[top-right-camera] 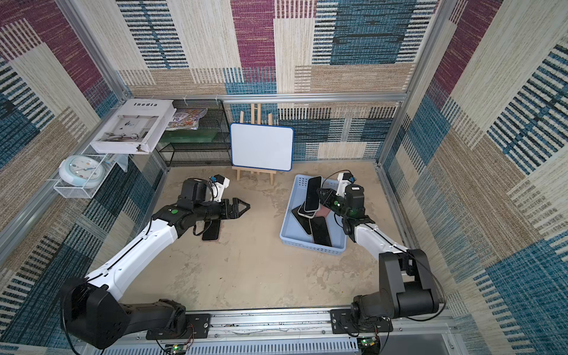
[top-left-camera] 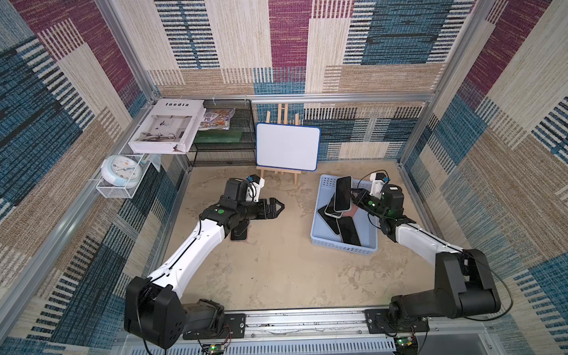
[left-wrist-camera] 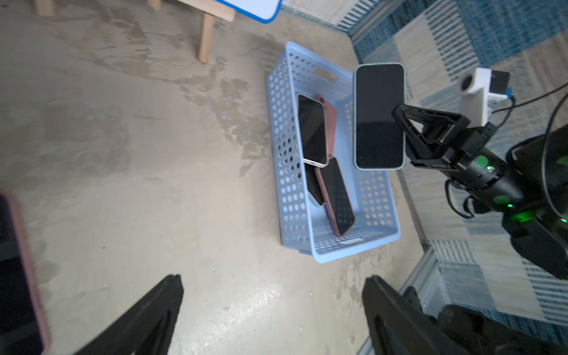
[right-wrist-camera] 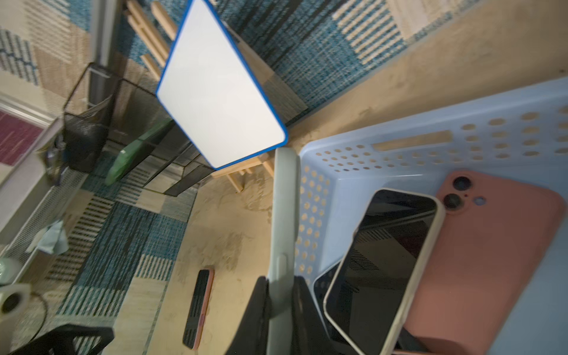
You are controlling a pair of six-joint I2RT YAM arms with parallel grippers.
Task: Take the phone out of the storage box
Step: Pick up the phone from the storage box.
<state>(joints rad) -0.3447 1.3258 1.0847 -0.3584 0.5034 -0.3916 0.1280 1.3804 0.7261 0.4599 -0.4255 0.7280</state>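
Well left of the pale blue perforated plastic storage box (top-left-camera: 344,247), a pink-cased phone (top-left-camera: 239,236) is seen flat on the tabletop (top-left-camera: 276,276); nearer the box the left gripper (top-left-camera: 280,206) is held wide open, empty. Several phones (top-left-camera: 349,230) are piled inside the box. Above them a grey-cased phone (top-left-camera: 343,193) is pinched in the closed right gripper (top-left-camera: 353,196). Beyond the box a blue-framed whiteboard (top-left-camera: 287,146) is propped on a wooden easel (top-left-camera: 282,112).

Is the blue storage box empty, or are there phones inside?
Not empty: several phones lie overlapping inside the storage box; the right hand holds another phone above it.
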